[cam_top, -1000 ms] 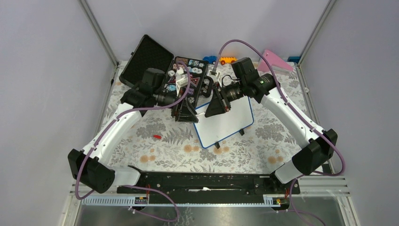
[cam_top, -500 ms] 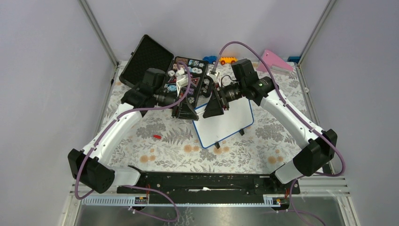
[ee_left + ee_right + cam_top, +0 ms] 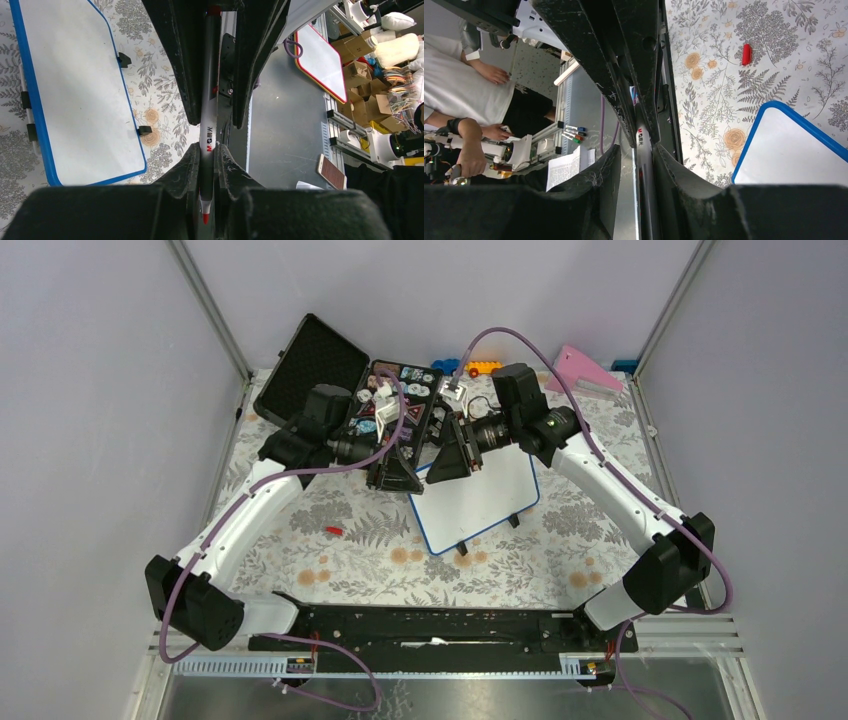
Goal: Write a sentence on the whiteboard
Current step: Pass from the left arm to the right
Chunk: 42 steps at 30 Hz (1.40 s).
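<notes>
The whiteboard (image 3: pixel 480 500) lies flat on the flowered cloth, blue-framed and blank; no red sentence shows on it. It also shows in the left wrist view (image 3: pixel 75 90) and the right wrist view (image 3: pixel 794 150). My two grippers meet nose to nose over its far left corner. My left gripper (image 3: pixel 393 475) is shut on a white marker (image 3: pixel 209 100), whose bare red tip points back into its palm. My right gripper (image 3: pixel 450 458) stands astride the marker's other end (image 3: pixel 643 150) with a gap beside the barrel, so it is open. The marker's red cap (image 3: pixel 333 530) lies on the cloth to the left.
An open black case (image 3: pixel 390 400) of small parts stands just behind the grippers, its lid (image 3: pixel 310 365) raised at the far left. A pink wedge (image 3: pixel 585 368) and a yellow toy car (image 3: pixel 484 367) lie at the back edge. Grey walls and metal posts close in the table.
My right gripper has shifted a little up and to the left, toward the left gripper. My left gripper has hardly moved. The whiteboard has not moved.
</notes>
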Motion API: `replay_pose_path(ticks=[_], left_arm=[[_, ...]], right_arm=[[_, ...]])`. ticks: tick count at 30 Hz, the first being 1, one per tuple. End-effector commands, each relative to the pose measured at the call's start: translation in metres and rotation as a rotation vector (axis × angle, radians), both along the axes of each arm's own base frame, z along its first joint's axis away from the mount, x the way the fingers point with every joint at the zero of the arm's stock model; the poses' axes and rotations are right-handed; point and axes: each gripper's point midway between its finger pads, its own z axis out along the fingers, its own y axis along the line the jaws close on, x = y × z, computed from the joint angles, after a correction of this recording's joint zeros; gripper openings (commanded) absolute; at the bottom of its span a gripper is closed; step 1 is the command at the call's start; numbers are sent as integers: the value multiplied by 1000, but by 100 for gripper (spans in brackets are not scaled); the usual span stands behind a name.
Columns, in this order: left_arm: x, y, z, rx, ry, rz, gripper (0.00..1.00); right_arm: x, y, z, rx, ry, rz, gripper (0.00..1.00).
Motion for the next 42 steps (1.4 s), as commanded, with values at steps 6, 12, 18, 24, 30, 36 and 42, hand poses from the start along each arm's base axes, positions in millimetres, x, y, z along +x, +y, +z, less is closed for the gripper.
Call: replay_pose_path(ticks=[6,12,18,24,30,36,42], left_arm=[[6,-4,10,-28,-40,19,0],[7,-4,10,-27,-33,21,0],[6,-5,9,-30,-27,14,0],[6,-5,11,-36,-22,7,0],[15,0,8,-14,-45,66,59],[31,22,14,-23,-67,152,75],[51,36,5,-5,-58,250,81]], right_arm=[[-12,1,17,53,-11,35,38],[-14,-1,17,55,-15,40,34],[-14,-2,15,48,-21,38,28],[-15,-2,15,47,-28,45,10],[-13,-10,11,25,-46,17,0],[15,-46,6,18,-49,-110,0],[24,-79,-16,-47,-106,-197,0]])
